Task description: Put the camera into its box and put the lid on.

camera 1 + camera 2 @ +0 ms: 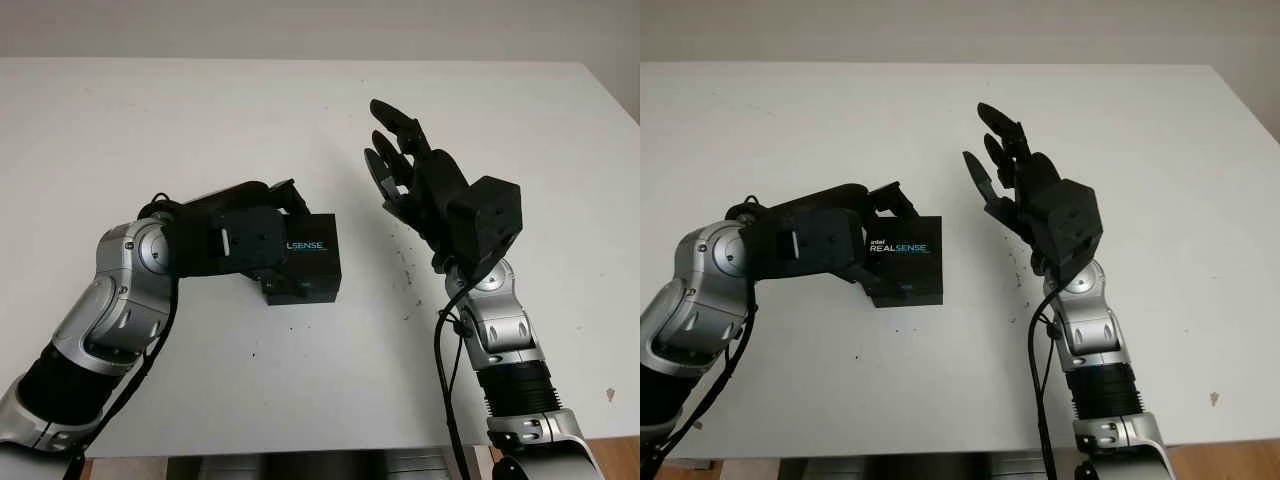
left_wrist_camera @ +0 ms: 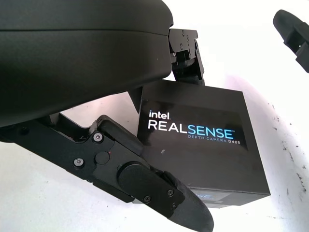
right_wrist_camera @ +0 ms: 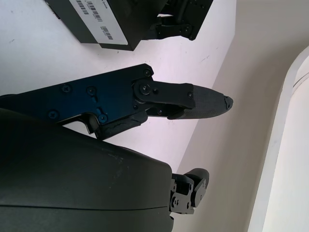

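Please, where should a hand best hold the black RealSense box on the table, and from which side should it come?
Best guess: grip the black box across its two opposite flat side walls, coming from above or from the robot's left. It lies flat with its printed lid up. The left hand already straddles it that way, fingers on either side. The right hand is open, raised beside it.

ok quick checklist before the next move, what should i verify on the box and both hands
1. Lid on box: ok, printed top looks closed.
2. Camera inside: cannot tell, the box is shut.
3. Left hand on the box: ok, fingers wrap its sides.
4. Box on table: cannot tell whether it rests or is lifted.
5. Right hand out of the way: ok, open, raised beside the box, apart from it.
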`<control>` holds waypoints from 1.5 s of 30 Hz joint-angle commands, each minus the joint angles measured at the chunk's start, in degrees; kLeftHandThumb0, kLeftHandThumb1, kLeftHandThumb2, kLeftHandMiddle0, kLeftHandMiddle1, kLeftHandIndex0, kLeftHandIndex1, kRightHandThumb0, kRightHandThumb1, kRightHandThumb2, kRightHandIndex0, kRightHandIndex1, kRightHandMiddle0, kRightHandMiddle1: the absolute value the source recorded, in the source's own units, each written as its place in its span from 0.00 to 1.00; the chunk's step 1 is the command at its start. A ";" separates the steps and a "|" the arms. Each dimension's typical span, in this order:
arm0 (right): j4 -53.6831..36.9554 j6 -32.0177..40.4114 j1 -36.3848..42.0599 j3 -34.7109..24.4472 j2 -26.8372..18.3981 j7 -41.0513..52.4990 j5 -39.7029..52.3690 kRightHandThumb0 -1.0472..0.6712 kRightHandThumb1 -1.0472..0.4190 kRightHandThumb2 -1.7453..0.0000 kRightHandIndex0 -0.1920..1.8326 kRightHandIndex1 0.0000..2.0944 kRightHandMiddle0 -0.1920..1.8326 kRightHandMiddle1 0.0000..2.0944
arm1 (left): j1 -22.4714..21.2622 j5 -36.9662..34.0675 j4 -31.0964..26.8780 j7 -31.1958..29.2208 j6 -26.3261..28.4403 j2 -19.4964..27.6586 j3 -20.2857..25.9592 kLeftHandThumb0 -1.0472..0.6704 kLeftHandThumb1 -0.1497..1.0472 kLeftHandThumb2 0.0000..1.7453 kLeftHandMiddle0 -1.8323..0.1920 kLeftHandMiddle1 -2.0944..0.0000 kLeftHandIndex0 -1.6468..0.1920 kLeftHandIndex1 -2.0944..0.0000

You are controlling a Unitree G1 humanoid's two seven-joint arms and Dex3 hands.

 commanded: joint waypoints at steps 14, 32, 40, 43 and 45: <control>-0.45 0.33 0.24 -0.36 0.31 0.07 0.28 0.24 0.00 0.73 0.15 0.02 0.00 0.29 | 3.48 -0.72 -0.41 1.09 -0.57 -0.63 -1.26 0.52 0.91 0.03 0.88 0.05 0.82 0.00; -1.14 0.98 0.53 -0.44 0.37 0.23 0.53 0.24 0.00 0.73 0.15 0.03 0.00 0.30 | 3.25 5.05 -1.97 -1.76 -2.26 2.36 -4.82 0.37 0.93 0.03 0.94 0.84 0.91 0.83; -1.19 1.18 0.44 -0.35 0.21 0.51 0.39 0.24 0.00 0.73 0.15 0.03 0.00 0.29 | 2.82 8.81 -2.33 -4.10 -2.84 2.50 -5.69 0.31 0.92 0.03 1.00 1.00 1.00 1.00; -1.36 1.33 0.48 -0.46 0.38 0.39 0.49 0.24 0.00 0.73 0.16 0.03 0.00 0.30 | 2.95 9.14 -2.15 -4.49 -3.73 2.64 -5.63 0.30 0.92 0.03 1.00 1.00 1.00 1.00; -1.25 1.34 0.46 -0.54 0.38 0.52 0.67 0.24 0.00 0.73 0.15 0.03 0.00 0.30 | 3.05 9.46 -1.97 -4.74 -4.27 2.66 -5.59 0.30 0.91 0.03 1.00 1.00 1.00 1.00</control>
